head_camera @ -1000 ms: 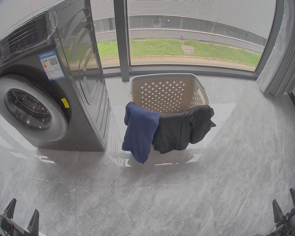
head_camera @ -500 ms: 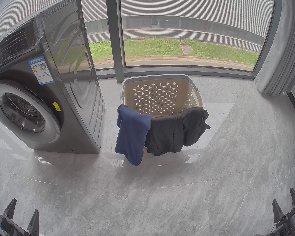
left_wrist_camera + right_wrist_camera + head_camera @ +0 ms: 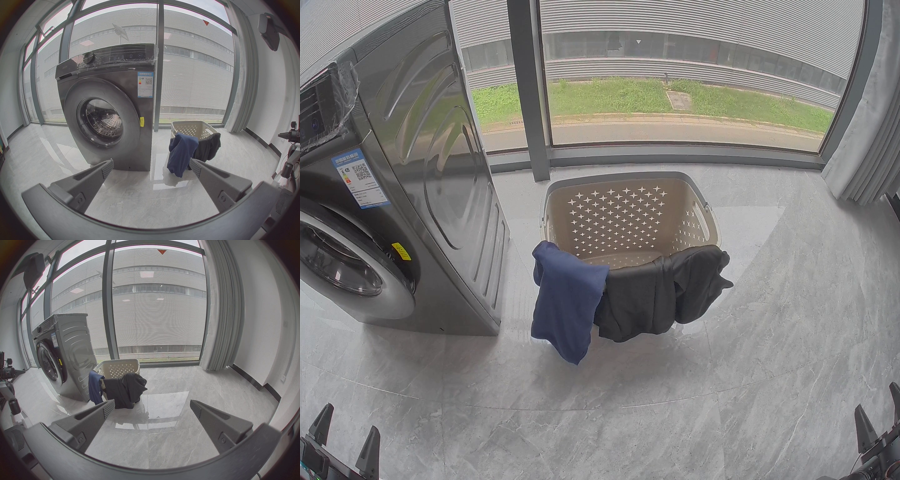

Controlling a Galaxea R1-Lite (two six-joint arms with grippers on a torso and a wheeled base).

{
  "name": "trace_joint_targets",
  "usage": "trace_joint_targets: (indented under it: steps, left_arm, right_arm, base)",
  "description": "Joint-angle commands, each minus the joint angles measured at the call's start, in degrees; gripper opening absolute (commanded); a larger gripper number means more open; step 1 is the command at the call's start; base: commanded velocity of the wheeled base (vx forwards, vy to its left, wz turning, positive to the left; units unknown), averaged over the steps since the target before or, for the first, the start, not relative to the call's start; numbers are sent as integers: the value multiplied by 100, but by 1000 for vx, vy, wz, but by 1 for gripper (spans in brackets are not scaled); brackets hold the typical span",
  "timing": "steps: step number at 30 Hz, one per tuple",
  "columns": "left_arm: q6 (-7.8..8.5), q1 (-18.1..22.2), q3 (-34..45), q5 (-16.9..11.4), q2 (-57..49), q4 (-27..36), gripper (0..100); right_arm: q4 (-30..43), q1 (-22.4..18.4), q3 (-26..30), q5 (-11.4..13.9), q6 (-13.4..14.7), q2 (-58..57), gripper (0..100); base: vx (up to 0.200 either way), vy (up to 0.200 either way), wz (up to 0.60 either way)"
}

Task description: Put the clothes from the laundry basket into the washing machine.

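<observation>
We count one laundry basket [image 3: 625, 215]. Two garments hang over the basket's near rim: one blue garment [image 3: 565, 306], one black garment [image 3: 650, 294]. One washing machine [image 3: 425, 187] left of the basket, one curtain [image 3: 872, 119] to its right.

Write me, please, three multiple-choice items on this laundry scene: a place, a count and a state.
1. Where is the dark blue cloth garment?
A. Draped over the near rim of the beige perforated plastic laundry basket.
B. In the drum.
C. On the floor.
2. How many garments hang on the basket?
A. One.
B. Two.
C. Four.
3. How is the left gripper?
A. Shut on a garment.
B. Shut on the basket.
C. Open and empty.
Answers: A, it hangs over that rim; B, the blue garment beside a black garment; C, it stands wide open, holding nothing.
</observation>
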Motion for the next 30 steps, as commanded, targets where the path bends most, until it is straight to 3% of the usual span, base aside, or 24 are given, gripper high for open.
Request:
trace_joint_targets:
  steps: [1, 5, 14, 30]
  left_arm:
    - [-2, -6, 84, 4, -60, 1, 100]
    - [-2, -6, 84, 4, -68, 1, 100]
    - [-2, -6, 84, 4, -68, 1, 100]
    - [-11, -6, 84, 4, -68, 1, 100]
  right_arm:
    - [-3, -4, 101, 6, 0, -93, 100]
    - [-3, -4, 101, -2, 0, -84, 100]
    - [-3, -4, 101, 6, 0, -84, 100]
    - [-3, -4, 101, 6, 0, -93, 100]
  base:
    - [0, 0, 0]
    - [0, 0, 0]
    - [0, -200, 0]
    - [13, 0, 0]
